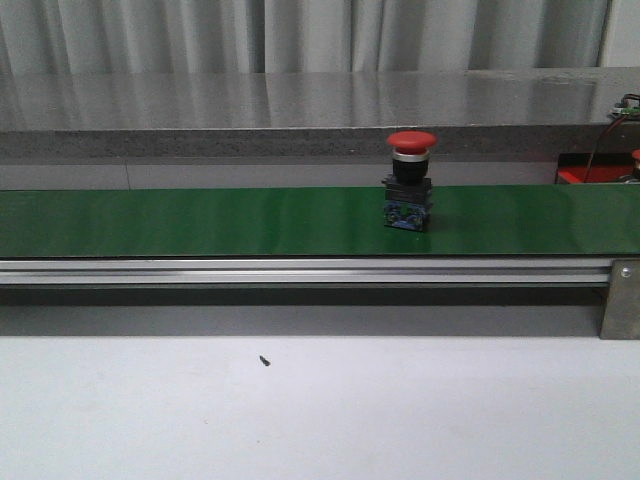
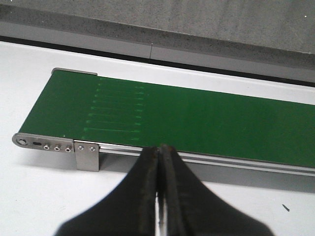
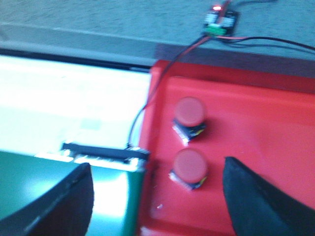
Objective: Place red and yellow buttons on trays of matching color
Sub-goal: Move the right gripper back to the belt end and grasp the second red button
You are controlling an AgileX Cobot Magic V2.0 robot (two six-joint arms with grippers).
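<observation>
Nearest me in the front view lies the bare white table [image 1: 320,420], and beyond it, right of centre, a red button [image 1: 410,180] stands upright on the green belt [image 1: 200,222]; I judge it rigid, top-heavy and fairly light, best pinched across its black body under the mushroom cap. My left gripper [image 2: 160,196] is clenched on nothing above the belt's near rail, while my right gripper [image 3: 155,194] is spread wide and empty. Beyond its fingers, the red tray [image 3: 275,128] already holds two red buttons [image 3: 189,169].
</observation>
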